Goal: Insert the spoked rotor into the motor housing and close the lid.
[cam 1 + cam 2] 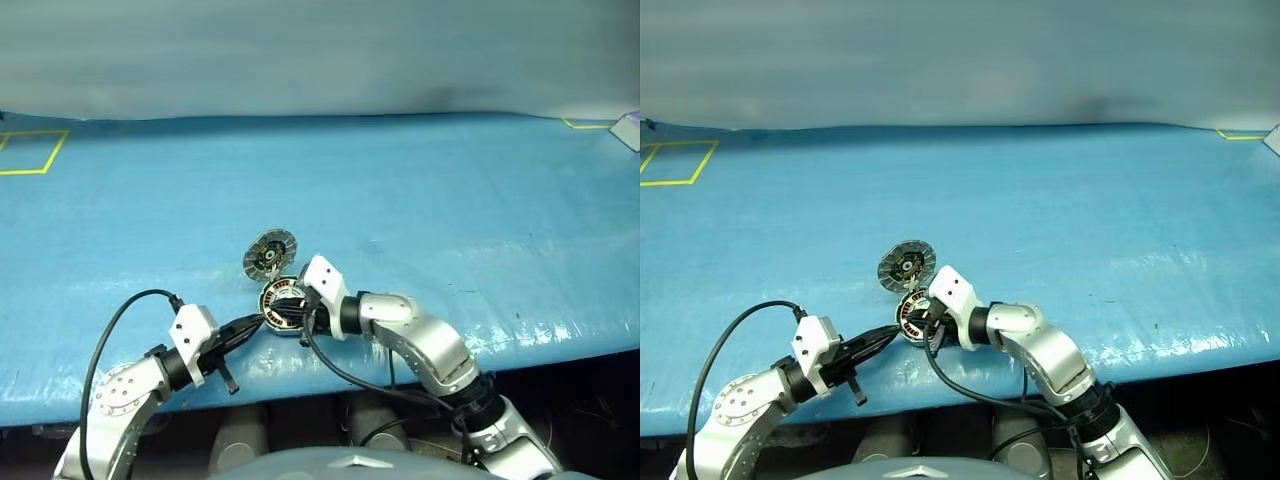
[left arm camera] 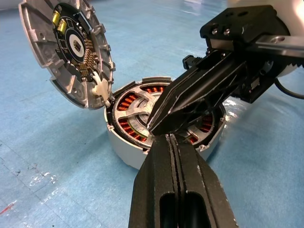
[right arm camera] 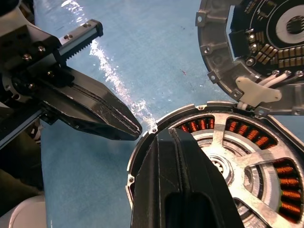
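Both claws pinched together — left claw [image 1: 245, 327] at motor housing [image 2: 124, 153] rim, right claw [image 2: 164, 118] atop seated spoked rotor [image 3: 251, 164]. Lid [image 1: 269, 255] upright on table [image 1: 450, 220] — next, likely tip it shut.

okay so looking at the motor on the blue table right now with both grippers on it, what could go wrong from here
1. The lid stands open, and thin white wires by its hinge run into the motor housing; closing it carelessly might pinch them.
2. The right gripper, shut, has its tip over the spoked rotor already in the housing; dragging it could scrape the copper windings.
3. The left gripper, shut, sits against the housing's rim near the table edge; a push might slide the housing.
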